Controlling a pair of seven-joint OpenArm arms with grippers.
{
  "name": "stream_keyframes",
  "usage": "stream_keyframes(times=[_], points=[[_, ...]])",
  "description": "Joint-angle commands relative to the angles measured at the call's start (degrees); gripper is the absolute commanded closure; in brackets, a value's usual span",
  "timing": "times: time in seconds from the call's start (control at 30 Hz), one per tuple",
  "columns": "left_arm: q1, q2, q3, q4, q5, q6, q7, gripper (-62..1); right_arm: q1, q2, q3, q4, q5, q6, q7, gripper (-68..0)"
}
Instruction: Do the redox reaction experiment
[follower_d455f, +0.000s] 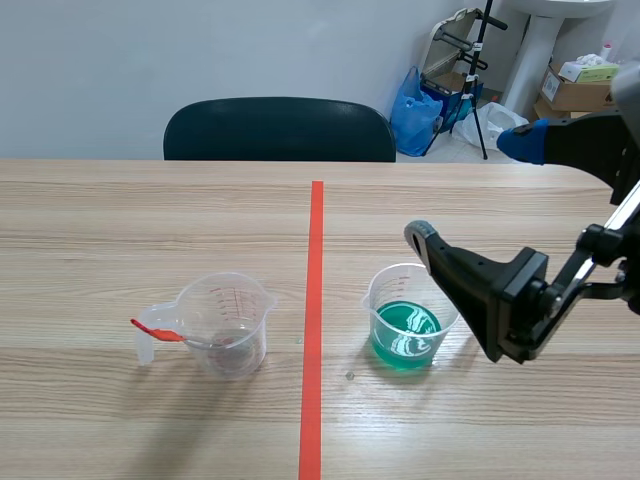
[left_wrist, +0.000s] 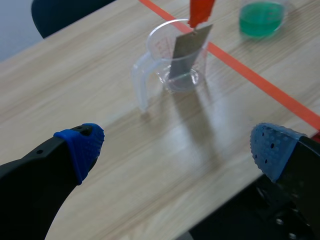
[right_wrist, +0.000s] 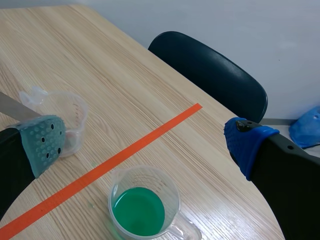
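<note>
1. The left gripper (left_wrist: 176, 147) is open with nothing between its blue pads. It hovers above the surface (left_wrist: 125, 165), short of the clear measuring cup (left_wrist: 177, 60). It is probably lined up to go for what is in that cup.
2. A metal strip (left_wrist: 189, 52) leans inside the clear cup with its red end (left_wrist: 201, 10) sticking out over the rim. Propped like this, the red end looks like the easy place to grab it.
3. The right gripper (right_wrist: 145, 144) is also spread wide and empty, and sits raised over the cup of green liquid (right_wrist: 142, 207). That cup lies ahead of and below the gap between the fingers, so it looks ready to steady or lift the cup.
4. The two cups stand on opposite sides of the red tape line (follower_d455f: 315, 330), near each other but not touching. This probably keeps the strip and the liquid apart until the strip is dipped.
5. The strip is flat, thin, dull grey and rectangular. The clear cup has red scale marks and a handle, and whether it holds any liquid cannot be told.
6. The green liquid is bright, roughly half of the cup, with no strip in it yet.
7. A dark chair (follower_d455f: 280, 128) stands behind the surface.
</note>
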Motion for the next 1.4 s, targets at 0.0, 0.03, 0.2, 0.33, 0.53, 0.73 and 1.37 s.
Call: stream_keyframes(times=[0.0,0.03,0.2,0.33,0.53,0.73,1.37], points=[[-1.01,-0.07,1.44,0.72,-0.63,0.04,-0.50,-62.3,0.68,0.13,0.92,1.25,0.79,-0.20,0.83,-67.9],[-1.88,-0.07,2.01,0.87,-0.63,0.04,-0.17,-62.3,0.68,0.13,0.92,1.25,0.81,-0.20,0.83,-67.9],[-4.79,-0.37,3.78,1.01,-0.76,-0.26,-0.15,-62.3,0.68,0.13,0.92,1.25,0.83,-0.20,1.73,-67.9],[-5.68,-0.85,3.80,1.51,-3.06,-1.75,-0.09,-62.3,0.68,0.13,1.09,1.25,0.83,-0.20,1.73,-67.9],[-5.68,-1.46,3.78,3.28,-3.43,-1.73,0.37,-62.3,0.68,0.13,1.09,1.25,0.83,-0.22,1.77,-67.9],[-5.68,-1.46,3.78,3.56,-3.45,-1.75,0.96,-62.3,0.68,0.11,1.09,1.25,0.83,-0.22,1.77,-67.9],[-5.68,-1.46,3.78,3.56,-3.43,-1.73,0.96,-62.3,0.66,0.11,1.09,1.25,0.81,-0.22,2.08,-67.9]])
